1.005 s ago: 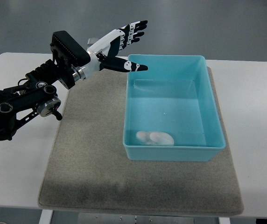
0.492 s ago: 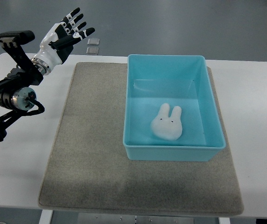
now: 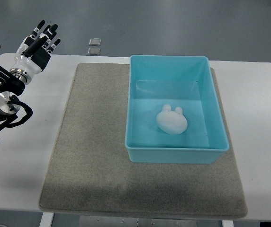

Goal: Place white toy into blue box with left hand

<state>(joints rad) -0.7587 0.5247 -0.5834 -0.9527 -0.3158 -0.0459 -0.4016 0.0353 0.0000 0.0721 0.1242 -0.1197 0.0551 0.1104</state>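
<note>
A white surface (image 3: 263, 118) fills most of the frame, with grey floor along the top edge. On it lies a grey mat (image 3: 93, 156), running from upper centre down to the bottom edge. A blue box (image 3: 216, 101) sits on the right half of the mat, right of centre in the frame, open side up. The left arm (image 3: 0, 101) comes in from the left edge at mid-height and reaches up to the upper left corner, above the surface's left end and well apart from the box. Its hand (image 3: 35, 42) is at the far upper left, fingers (image 3: 45, 32) straight, a little apart and pointing up and right, holding nothing. The white toy (image 3: 171, 120), a small rabbit shape with two ears toward the top of the frame, lies on the box floor, a little below the box's middle, clear of the walls. Two small square tiles (image 3: 94, 46) lie on the floor above the mat's upper edge
</note>
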